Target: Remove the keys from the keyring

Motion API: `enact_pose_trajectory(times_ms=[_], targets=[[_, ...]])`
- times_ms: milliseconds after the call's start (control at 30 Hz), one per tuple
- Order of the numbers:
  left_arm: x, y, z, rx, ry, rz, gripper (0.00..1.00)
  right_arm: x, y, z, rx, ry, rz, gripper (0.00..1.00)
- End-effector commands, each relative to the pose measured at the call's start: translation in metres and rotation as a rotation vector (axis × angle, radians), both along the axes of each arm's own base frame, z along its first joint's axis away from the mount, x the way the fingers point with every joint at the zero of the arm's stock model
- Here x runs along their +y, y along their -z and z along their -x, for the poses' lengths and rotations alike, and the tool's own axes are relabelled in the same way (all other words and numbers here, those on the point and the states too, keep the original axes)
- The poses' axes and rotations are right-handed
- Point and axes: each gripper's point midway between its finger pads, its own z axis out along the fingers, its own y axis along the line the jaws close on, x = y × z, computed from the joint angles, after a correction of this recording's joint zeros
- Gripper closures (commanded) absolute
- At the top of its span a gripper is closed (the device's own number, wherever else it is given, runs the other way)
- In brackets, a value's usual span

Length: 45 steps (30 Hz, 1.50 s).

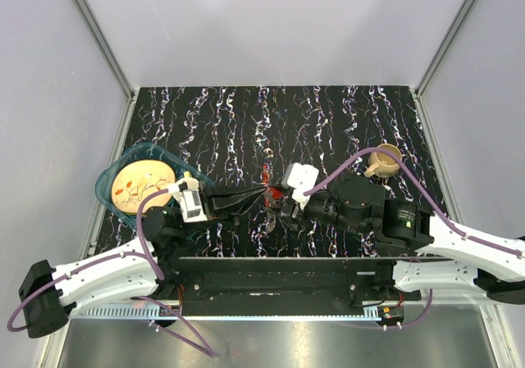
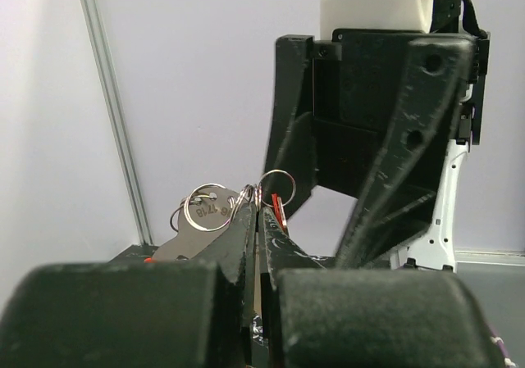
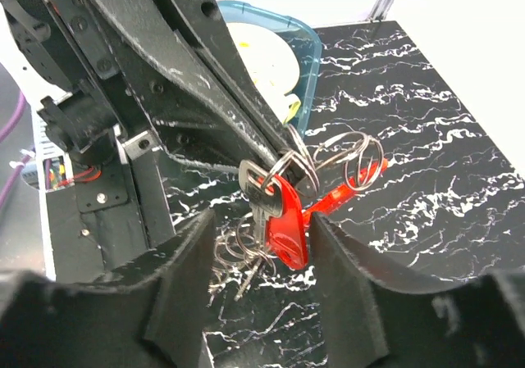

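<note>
My left gripper [image 1: 264,190] is shut on the keyring [image 2: 257,194] and holds it above the dark marbled table. In the left wrist view a grey fob [image 2: 207,211] and a red tag [image 2: 279,208] hang beside the shut tips. In the right wrist view the keys [image 3: 264,202] hang from the keyring [image 3: 344,151] under the left gripper's fingertips [image 3: 279,148]; one key has a red head [image 3: 287,224]. A red oval tag [image 3: 354,184] sticks out to the right. My right gripper [image 3: 261,224] is open, its fingers on either side of the hanging keys, not touching them.
A teal tray [image 1: 111,184] holding a plate lies at the left; it also shows in the right wrist view [image 3: 302,36]. A tan mug [image 1: 384,161] stands at the right. More loose rings [image 3: 234,249] hang or lie below the keys.
</note>
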Motion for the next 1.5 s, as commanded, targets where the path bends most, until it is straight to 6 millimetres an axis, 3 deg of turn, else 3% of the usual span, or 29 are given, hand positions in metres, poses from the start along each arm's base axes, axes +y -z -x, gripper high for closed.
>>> enact_pose_trajectory(times_ms=[0,267,400,467,567,800,1000,1300,1433,1467], targets=[[0.008,-0.027,0.002,-0.073,-0.025,0.065,1.0,-0.001,-0.038,0.004,-0.023,-0.015,-0.101,0.52],[0.004,-0.018,-0.007,-0.051,-0.057,0.032,1.0,0.002,-0.036,0.005,0.014,-0.017,-0.1,0.77],[0.005,-0.014,-0.01,-0.06,-0.084,0.019,1.0,0.003,-0.035,0.005,0.036,-0.011,-0.082,0.95],[0.005,-0.013,-0.013,-0.056,-0.098,0.014,1.0,0.005,-0.04,0.003,0.053,0.005,-0.092,0.96],[0.004,-0.009,-0.018,-0.054,-0.122,0.0,1.0,0.009,-0.047,0.004,0.115,0.017,-0.116,0.93],[0.002,-0.004,-0.021,-0.048,-0.132,-0.011,1.0,0.017,-0.043,0.0,0.3,0.113,-0.141,0.87],[0.003,-0.004,-0.021,-0.042,-0.132,-0.007,1.0,0.024,-0.053,0.012,0.417,0.073,-0.24,0.67],[0.011,-0.018,-0.01,-0.05,-0.09,0.058,1.0,0.025,-0.05,0.022,0.479,0.035,-0.267,0.55],[0.02,-0.029,-0.001,-0.035,-0.052,0.121,1.0,0.024,-0.061,0.044,0.469,-0.093,-0.247,0.48],[0.023,-0.035,0.003,-0.042,-0.042,0.144,1.0,0.023,-0.054,0.049,0.471,-0.119,-0.201,0.46]])
